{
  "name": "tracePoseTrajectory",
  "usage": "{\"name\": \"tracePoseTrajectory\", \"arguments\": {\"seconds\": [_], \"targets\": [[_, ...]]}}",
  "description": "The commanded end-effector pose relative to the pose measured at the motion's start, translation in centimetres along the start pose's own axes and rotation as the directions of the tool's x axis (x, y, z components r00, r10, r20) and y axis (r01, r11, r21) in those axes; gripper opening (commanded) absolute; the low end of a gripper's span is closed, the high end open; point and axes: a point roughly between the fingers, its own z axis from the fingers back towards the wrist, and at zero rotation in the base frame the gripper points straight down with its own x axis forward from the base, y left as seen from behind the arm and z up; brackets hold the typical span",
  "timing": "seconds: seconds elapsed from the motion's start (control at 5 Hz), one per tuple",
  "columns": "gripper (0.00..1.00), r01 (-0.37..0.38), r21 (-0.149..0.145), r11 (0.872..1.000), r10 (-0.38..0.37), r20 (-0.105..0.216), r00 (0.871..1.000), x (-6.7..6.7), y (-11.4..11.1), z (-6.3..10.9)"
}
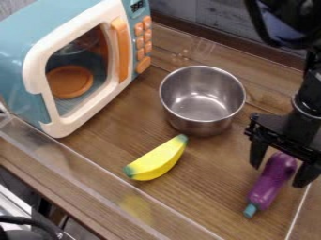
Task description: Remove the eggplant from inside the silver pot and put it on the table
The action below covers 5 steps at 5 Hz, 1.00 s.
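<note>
Eggplant (271, 184) lies on the table (189, 192); spread jaws (279, 169) hover at its upper end.

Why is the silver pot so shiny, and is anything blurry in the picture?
In the camera view, the silver pot is shiny because its smooth metal catches pale streaks of light; the purple eggplant has a softer gleam. The whole view is a bit soft, so small details look fuzzy, and the black jaws are so dark that their parts blend together.

Yellow banana (156, 159) — and a blue toy microwave (78, 61), orange-handled — apart.
</note>
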Motion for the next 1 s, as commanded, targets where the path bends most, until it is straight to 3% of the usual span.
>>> {"name": "tracePoseTrajectory", "arguments": {"seconds": [0.0,0.4,0.6,0.8], "targets": [[1.00,0.040,-0.022,0.999,-0.039,0.049,0.998,1.2,-1.1,1.1],[1.00,-0.107,-0.006,0.994,0.108,0.035,0.994,1.5,0.6,-0.2],[1.00,-0.056,-0.003,0.998,0.056,0.033,0.998,1.6,0.7,0.2],[0.00,-0.004,0.002,1.000,0.004,0.029,1.000,1.6,0.8,0.6]]}}
